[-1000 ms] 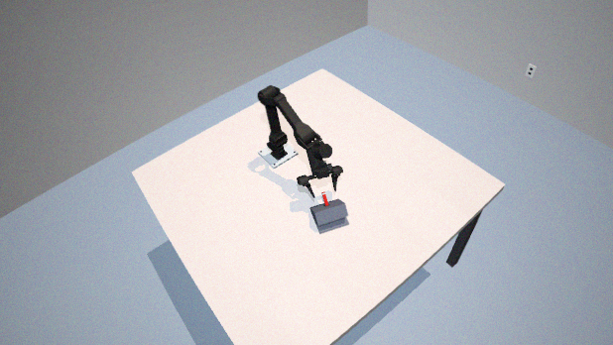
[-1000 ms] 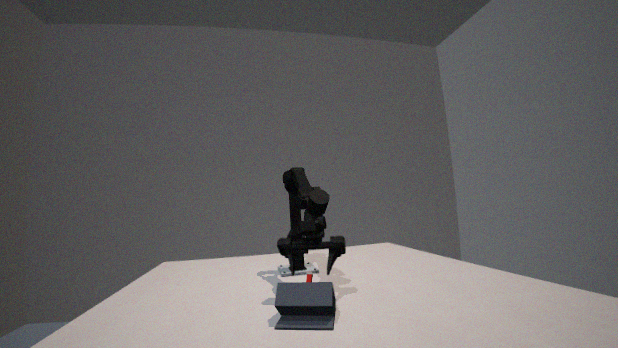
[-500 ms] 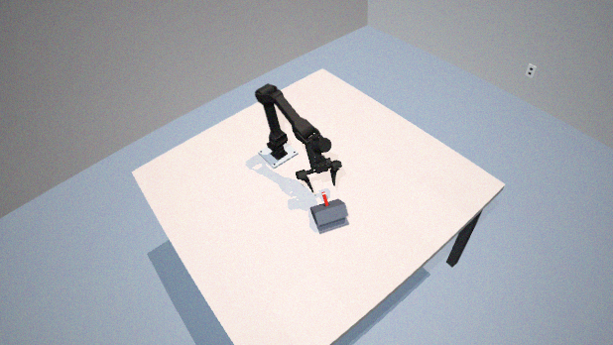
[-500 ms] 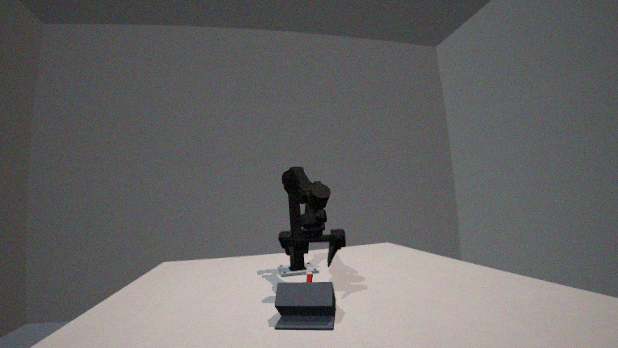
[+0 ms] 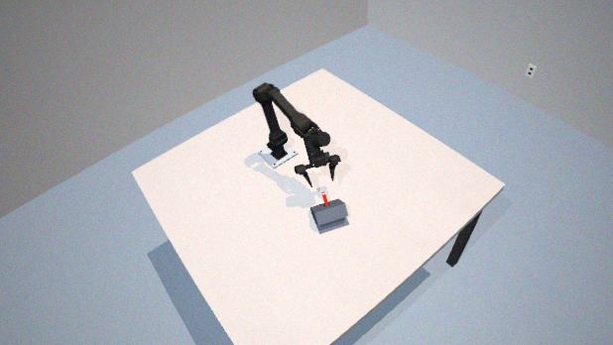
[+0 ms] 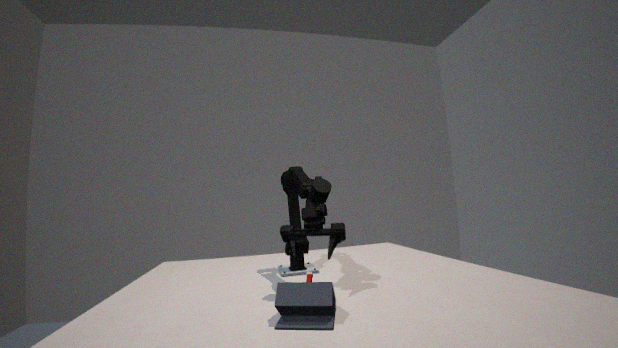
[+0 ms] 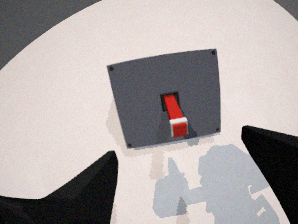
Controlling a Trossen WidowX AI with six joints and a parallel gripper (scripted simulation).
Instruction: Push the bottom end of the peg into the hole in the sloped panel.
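The red peg (image 5: 325, 199) (image 6: 309, 278) (image 7: 174, 108) has flat sides and a white band near its top end. Its lower end is in the square hole of the grey sloped panel (image 5: 331, 215) (image 6: 305, 295) (image 7: 135, 90), and its upper part sticks out of the face. A dark gap shows at the hole's left edge in the wrist view; how deep the peg sits is hidden. My gripper (image 5: 322, 183) (image 6: 311, 257) (image 7: 182, 145) is open and empty. It is back from the peg, with its fingertips wide apart and not touching peg or panel.
The arm's pale base plate (image 5: 266, 160) (image 6: 285, 273) is on the table (image 5: 397, 173) (image 6: 200, 295) behind the panel's sloped face. Shadows of the arm fall on the table near the panel. The table's right corner and a dark leg (image 5: 463, 240) show in the top view.
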